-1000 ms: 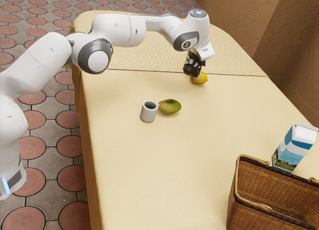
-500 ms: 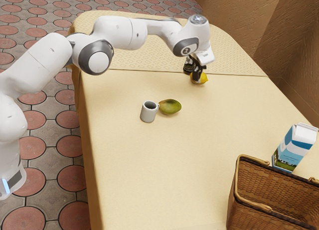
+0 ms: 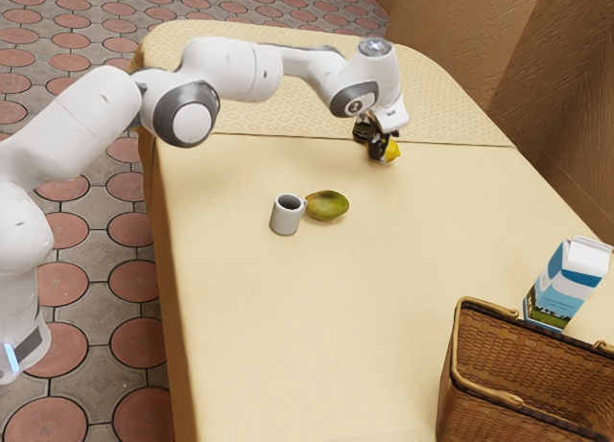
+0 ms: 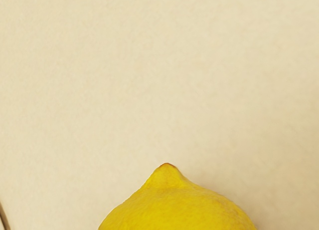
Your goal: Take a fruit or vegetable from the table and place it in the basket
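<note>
One gripper [image 3: 380, 156] down at lemon [image 3: 392, 151] on table [image 3: 297, 337] in exterior view; cannot tell how far open or whether gripping. Basket [image 3: 447, 389] well apart, beside carton [image 3: 567, 283]. Wrist view: lemon just under gripper, tip showing.

Exterior view: bright, warm, diffuse light, looks overhead. Desk [image 3: 297, 327] cloth is pale and fairly evenly lit; its hanging side goes darker brown. Arm [image 3: 230, 63] bright on upper faces, grey underneath. Mug [image 3: 285, 217] and mango [image 3: 327, 206] have faint, soft-edged shadows. Basket [image 3: 447, 384] interior is dim; carton [image 3: 566, 279] top reads near-white. Wrist view: cloth warm cream, lemon [image 4: 174, 205] saturated yellow, soft shadow along one flank.
</note>
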Controlling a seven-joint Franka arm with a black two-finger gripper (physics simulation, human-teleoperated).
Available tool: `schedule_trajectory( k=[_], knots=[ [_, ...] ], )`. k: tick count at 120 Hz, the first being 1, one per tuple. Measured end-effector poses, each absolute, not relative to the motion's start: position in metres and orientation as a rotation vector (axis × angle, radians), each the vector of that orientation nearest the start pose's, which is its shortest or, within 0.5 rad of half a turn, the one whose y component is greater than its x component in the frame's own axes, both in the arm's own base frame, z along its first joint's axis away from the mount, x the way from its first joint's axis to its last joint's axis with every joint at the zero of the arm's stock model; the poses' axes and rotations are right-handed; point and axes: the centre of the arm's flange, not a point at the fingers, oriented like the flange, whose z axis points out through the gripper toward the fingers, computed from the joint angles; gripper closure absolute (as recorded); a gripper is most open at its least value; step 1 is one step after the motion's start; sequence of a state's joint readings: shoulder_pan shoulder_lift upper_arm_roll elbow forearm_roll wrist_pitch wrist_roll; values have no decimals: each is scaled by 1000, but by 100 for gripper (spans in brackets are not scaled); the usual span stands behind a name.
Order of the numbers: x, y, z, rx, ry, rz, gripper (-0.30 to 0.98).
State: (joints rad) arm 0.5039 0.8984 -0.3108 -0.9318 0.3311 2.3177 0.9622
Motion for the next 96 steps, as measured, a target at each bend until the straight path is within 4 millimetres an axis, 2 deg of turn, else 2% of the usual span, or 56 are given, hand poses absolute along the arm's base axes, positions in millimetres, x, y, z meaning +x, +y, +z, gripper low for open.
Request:
schedule_trajectory(
  k=[61, 87, 96],
  knots=[
    [774, 274, 396, -2537, 1028, -544, 4],
    [774, 275, 397, -2526, 1013, -556, 38],
    [776, 273, 395, -2527, 1008, -562, 46]
  ],
)
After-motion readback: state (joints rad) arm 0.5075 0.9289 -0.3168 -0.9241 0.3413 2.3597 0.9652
